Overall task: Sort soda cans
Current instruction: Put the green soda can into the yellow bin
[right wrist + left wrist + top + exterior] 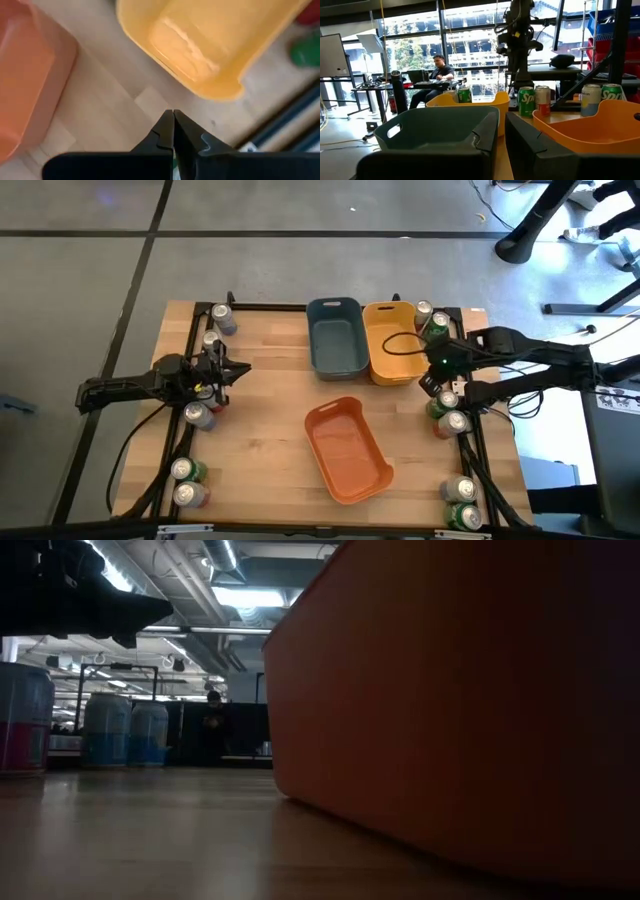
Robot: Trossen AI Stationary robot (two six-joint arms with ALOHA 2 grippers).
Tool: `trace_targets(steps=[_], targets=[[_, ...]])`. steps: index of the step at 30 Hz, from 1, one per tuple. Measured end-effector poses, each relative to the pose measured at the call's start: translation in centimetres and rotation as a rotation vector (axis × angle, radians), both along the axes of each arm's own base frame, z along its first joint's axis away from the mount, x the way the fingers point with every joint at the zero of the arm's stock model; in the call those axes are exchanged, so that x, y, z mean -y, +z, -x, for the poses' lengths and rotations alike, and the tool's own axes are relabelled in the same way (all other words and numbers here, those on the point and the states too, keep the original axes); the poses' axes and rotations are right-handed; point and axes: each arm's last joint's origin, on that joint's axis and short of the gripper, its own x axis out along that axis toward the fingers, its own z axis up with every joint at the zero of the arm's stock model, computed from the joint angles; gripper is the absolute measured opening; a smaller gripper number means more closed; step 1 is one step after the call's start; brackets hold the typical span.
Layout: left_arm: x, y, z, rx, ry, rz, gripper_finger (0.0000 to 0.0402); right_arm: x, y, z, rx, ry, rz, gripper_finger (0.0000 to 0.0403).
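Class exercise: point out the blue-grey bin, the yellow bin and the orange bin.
blue-grey bin (336, 352): high view, bare floor.
yellow bin (384, 366): high view, inner floor.
orange bin (345, 448): high view, bare floor.

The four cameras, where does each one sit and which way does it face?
High view: above the table, looking straight down; both arms, left hand, right hand.
Low view: at tabletop height, looking level past the orange bin into the room.
Left wrist view: looks over the grey bin toward cans and a seated person.
Right wrist view: looks down past its shut hand at the yellow bin.
Shared: the orange bin shows in all four.
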Motion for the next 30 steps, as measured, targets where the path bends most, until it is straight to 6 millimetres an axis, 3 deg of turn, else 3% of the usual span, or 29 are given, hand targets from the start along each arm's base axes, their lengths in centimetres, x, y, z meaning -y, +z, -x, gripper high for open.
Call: trace_targets(steps=[7, 10, 16, 23, 30], targets=[[0.0, 0.0, 0.0, 0.0, 0.0, 0.0, 0.0029, -0.4, -0.2, 0.9, -0.076, -0.044, -0.148, 0.0003], [0.0, 0.0, 0.0, 0.0, 0.0, 0.0, 0.0029, -0.5, -0.3, 0.9, -0.085, -0.056, -0.173, 0.0022], [0.0, 0.0, 0.0, 0.004, -0.003, 0.02, 0.0029, -0.6, -0.7, 1.2, -0.13, -0.048, -0.217, 0.0129], [0.0, 0.0, 0.0, 0.007, -0.006, 0.031, 0.0029, -0.8, -3.5, 1.6, -0.267, -0.063, -0.272, 0.0272], [0.0, 0.0, 0.0, 0.008, -0.006, 0.033, 0.0029, -0.7, -5.3, 1.8, -0.342, -0.073, -0.258, 0.0332]])
